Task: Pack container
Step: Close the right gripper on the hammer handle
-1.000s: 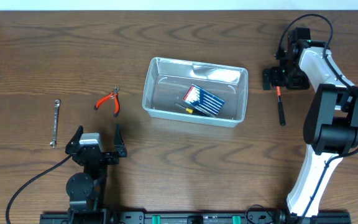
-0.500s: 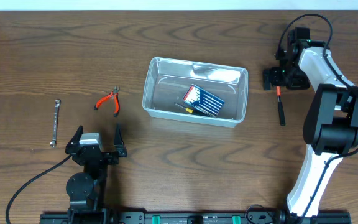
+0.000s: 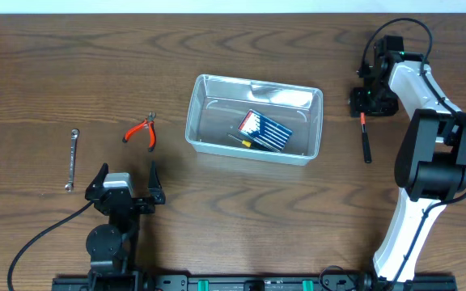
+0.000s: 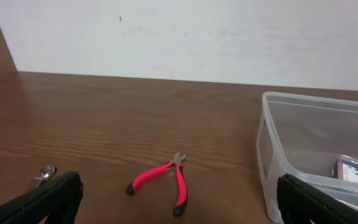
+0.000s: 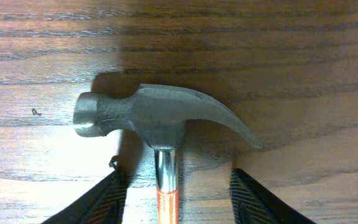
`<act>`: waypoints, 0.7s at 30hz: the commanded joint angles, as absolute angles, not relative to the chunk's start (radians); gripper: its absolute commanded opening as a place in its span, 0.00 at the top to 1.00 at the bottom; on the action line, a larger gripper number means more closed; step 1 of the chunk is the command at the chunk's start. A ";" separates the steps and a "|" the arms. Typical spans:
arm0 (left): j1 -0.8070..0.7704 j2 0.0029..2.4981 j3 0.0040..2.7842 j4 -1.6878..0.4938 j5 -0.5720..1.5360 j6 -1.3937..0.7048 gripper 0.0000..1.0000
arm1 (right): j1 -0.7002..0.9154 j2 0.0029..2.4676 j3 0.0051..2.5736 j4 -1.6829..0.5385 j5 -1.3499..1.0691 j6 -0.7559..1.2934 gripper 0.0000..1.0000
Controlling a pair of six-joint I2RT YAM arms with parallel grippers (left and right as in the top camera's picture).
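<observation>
Container sits mid-counter, upright, open-topped, long side running left to right. Inside, right of centre, a blue case lies flat on the floor of the bin.

Left of the container and apart from it are red pliers. A wrench lies further left.

Left hand is near the front edge, fingers wide apart, holding nothing.

Hammer lies flat on the counter right of the container, head far, handle toward the robot.

Right hand is low over the hammer's neck. Its fingers sit astride the shaft with a gap showing on each side: apart, not clamped.
</observation>
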State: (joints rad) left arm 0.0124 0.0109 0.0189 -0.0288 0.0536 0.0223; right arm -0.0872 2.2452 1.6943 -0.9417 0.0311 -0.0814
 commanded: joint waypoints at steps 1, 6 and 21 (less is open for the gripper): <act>0.016 0.006 0.004 -0.067 0.060 0.017 0.02 | -0.084 2.286 1.685 -0.944 0.089 -0.083 0.51; 0.016 0.006 0.004 -0.067 0.060 0.017 0.02 | -0.084 2.286 1.685 -0.942 0.089 -0.083 0.58; 0.016 0.006 0.004 -0.067 0.060 0.017 0.02 | -0.084 2.286 1.685 -0.927 0.071 -0.083 0.79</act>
